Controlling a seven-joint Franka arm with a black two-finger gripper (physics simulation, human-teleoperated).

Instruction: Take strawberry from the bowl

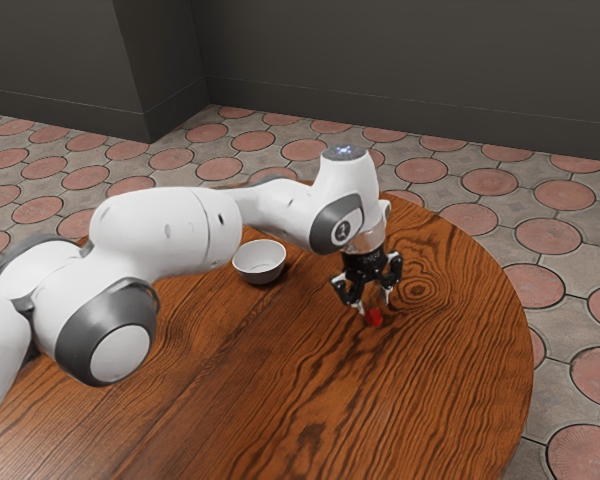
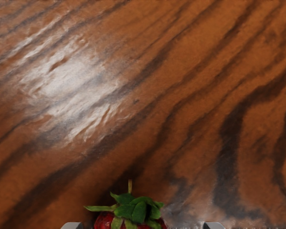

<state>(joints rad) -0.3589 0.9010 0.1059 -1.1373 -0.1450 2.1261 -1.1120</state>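
Observation:
My gripper (image 1: pixel 376 308) is low over the wooden table, its two fingers apart around the red strawberry (image 1: pixel 374 318). In the wrist view, the strawberry (image 2: pixel 130 220) shows its green leaves and stem between the fingertips of the gripper (image 2: pixel 143 226), with a gap on either side of it. The fruit is at the tabletop, outside the bowl. The white bowl (image 1: pixel 260 262) stands upright on the table, apart from the gripper, toward the exterior view's left; no fruit can be seen in it.
The round wooden table (image 1: pixel 280 390) has its curved edge beyond the gripper on the exterior view's right. My arm's white links pass in front of the table's far left part, close to the bowl.

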